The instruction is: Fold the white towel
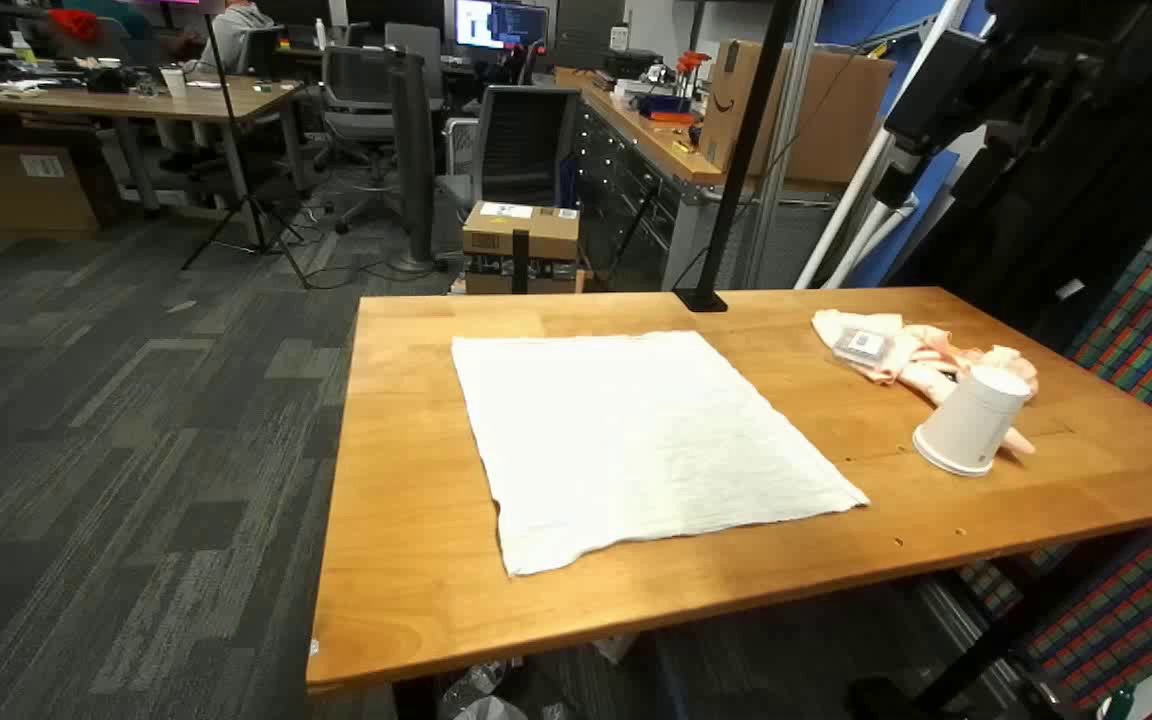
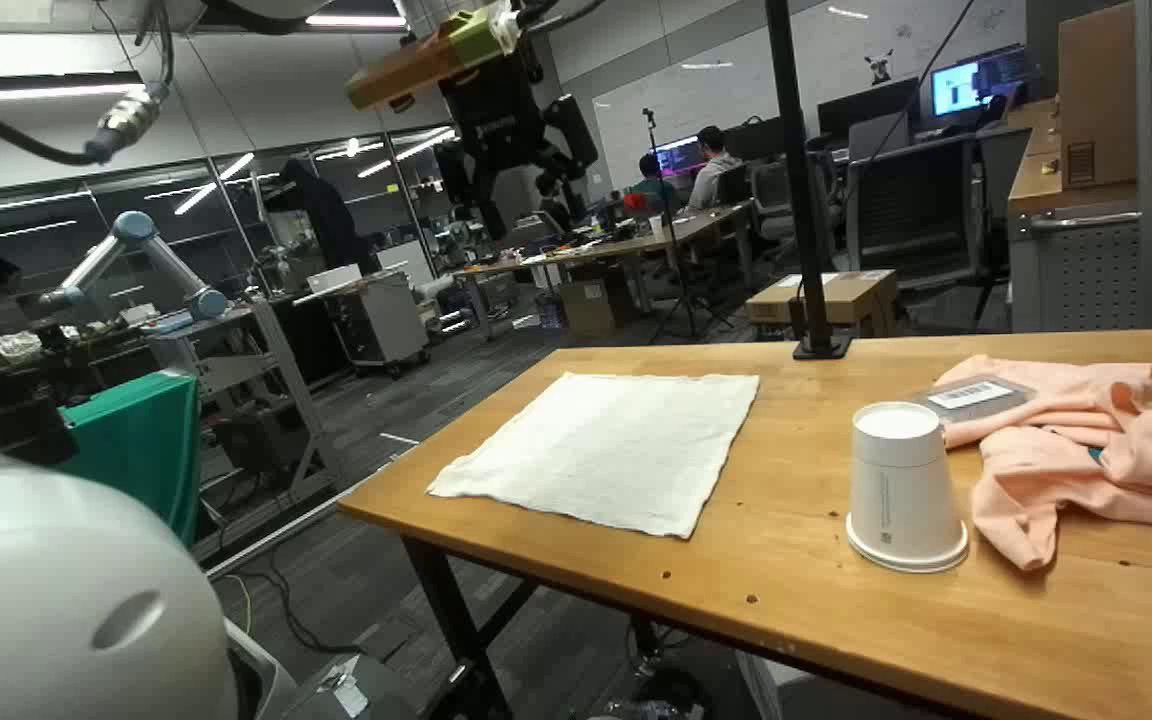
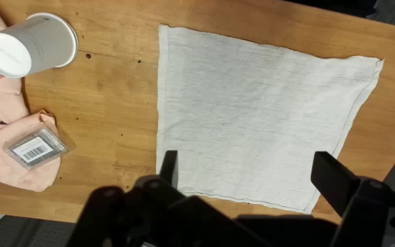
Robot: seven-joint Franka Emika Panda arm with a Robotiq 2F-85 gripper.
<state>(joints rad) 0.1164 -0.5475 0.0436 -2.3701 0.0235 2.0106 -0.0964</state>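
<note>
The white towel lies flat and spread out as a rough square on the wooden table. It also lies flat in the other exterior picture and in the wrist view. Its edges are slightly wavy, and one corner bends a little. My gripper is open and empty, its two black fingers wide apart. In the wrist view the fingers overlap the towel's lower part and hide bits of its edge. In both exterior views the gripper hangs high above the table, well apart from the towel.
An upside-down white cup stands on the table beside a crumpled peach cloth. A small clear case with a label lies on that cloth. A black pole rises from the table's far edge.
</note>
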